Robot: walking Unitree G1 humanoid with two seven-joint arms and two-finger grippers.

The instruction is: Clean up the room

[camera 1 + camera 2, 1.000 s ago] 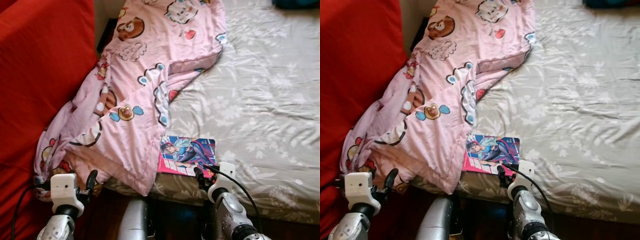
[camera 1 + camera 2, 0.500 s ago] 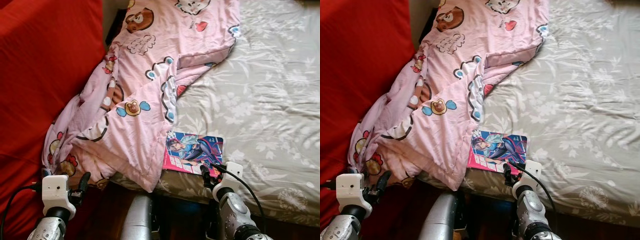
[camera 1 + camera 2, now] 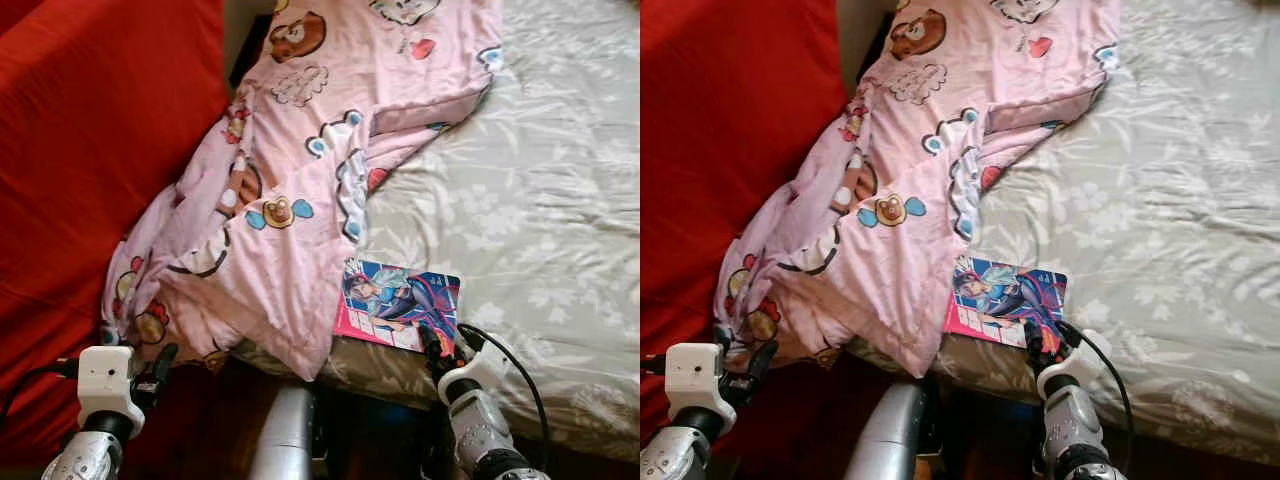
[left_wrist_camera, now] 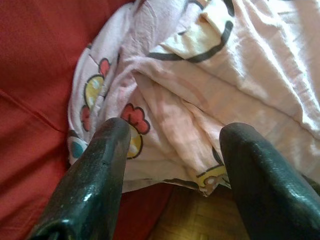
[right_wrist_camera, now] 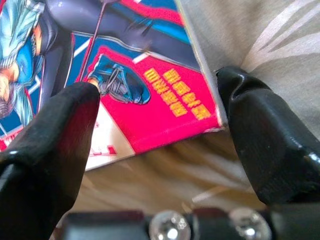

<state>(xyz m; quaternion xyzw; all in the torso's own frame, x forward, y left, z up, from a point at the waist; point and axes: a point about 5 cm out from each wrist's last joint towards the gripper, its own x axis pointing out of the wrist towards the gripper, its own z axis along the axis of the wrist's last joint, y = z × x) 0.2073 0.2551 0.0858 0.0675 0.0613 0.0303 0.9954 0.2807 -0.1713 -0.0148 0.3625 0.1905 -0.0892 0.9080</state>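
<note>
**Asker:** Near the lower middle of the frame, what is the robot working on?

**Describer:** A comic book (image 3: 402, 305) with a pink and blue cover lies flat near the front edge of a bed (image 3: 560, 200) dressed in a grey floral sheet. The right gripper (image 3: 441, 345) is at the book's near corner. In its wrist view the 2 black fingers (image 5: 50, 135) stand wide apart, 1 over the cover and 1 over the sheet beside it, holding nothing.

**Asker:** And the other arm?

**Describer:** The left gripper (image 3: 160, 362) sits at lower left, also spread and empty, aimed at a pink cartoon-print blanket (image 3: 290, 190) drooping off the bed beside a red sofa (image 3: 90, 150).

**Asker:** Which step is this?

**Describer:** Likely the approach to picking up the book. Next, I judge, the fingers must straddle the thin edge and close; a flat book on soft bedding may slide away.
</note>
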